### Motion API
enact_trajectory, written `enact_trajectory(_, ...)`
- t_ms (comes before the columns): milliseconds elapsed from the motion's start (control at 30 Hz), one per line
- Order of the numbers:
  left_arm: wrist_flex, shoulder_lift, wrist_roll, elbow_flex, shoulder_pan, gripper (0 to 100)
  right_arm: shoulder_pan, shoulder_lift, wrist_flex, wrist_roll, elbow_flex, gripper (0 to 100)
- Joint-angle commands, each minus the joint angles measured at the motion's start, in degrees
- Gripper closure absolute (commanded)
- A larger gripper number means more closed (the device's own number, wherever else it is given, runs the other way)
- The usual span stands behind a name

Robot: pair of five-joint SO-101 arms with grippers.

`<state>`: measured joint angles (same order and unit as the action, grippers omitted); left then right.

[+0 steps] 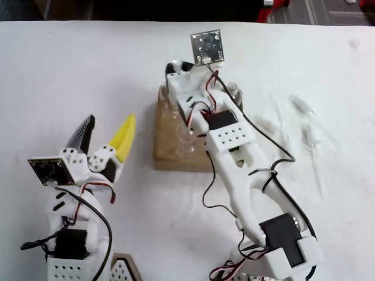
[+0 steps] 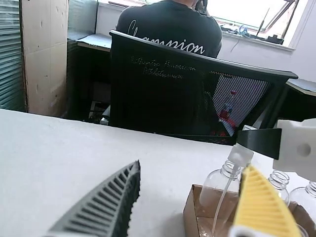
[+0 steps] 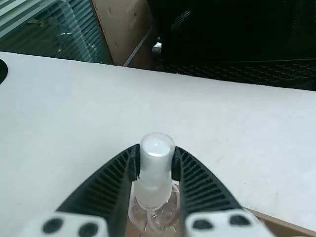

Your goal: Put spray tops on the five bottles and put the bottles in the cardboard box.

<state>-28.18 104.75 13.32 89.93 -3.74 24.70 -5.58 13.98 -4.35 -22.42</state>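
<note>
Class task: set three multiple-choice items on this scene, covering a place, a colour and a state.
1. Where do the clear plastic bottles stand? A in the brown cardboard box; B lying on the table; C on the floor.
2. The fingers of the left tool are: A both black; B one black, one yellow; C both white.
3. The right tool is: A wide open; B shut on the white spray top; C holding a box.
Key: A, bottles sit inside the box; B, both colours show; B, its fingers pinch the top.
</note>
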Motion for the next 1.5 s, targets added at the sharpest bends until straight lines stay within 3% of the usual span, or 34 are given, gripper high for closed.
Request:
enact_trajectory(0, 1.5, 0.5, -0.7, -0.5, 0.5, 70, -0.4, -0.7, -1.5, -0.3, 3.0, 96.9)
enact_trajectory(233, 1.5, 0.5, -0.7, -0.5, 0.5, 70, 1.1, -0.7, -1.4, -0.3, 3.0, 82.4)
enact_trajectory(633, 1.5, 0.5, -0.7, -0.5, 0.5, 70, 1.4, -2.3, -1.4, -0.3, 3.4, 82.3)
enact_trajectory(867, 1.5, 0.5, -0.7, -0.4, 0.5, 70, -1.5, -16.2, 4.5, -0.4, 3.3, 82.3)
enact_trajectory(1000, 1.5, 0.5, -0.7, -0.4, 0.5, 70, -8.0, -24.3, 11.5, -0.6, 3.3, 82.3)
enact_trajectory(1167, 1.4, 0.5, -0.6, -0.4, 0.5, 70, -23.3, -29.1, 17.1, -0.7, 3.4, 82.4)
enact_trajectory(1333, 1.3, 0.5, -0.8, -0.4, 1.7, 70, -38.4, -28.2, 19.9, -0.7, 3.2, 82.4)
enact_trajectory(1467, 0.4, 0.5, -0.8, -0.4, 2.1, 70, -45.8, -22.6, 20.0, -0.1, 3.6, 82.4)
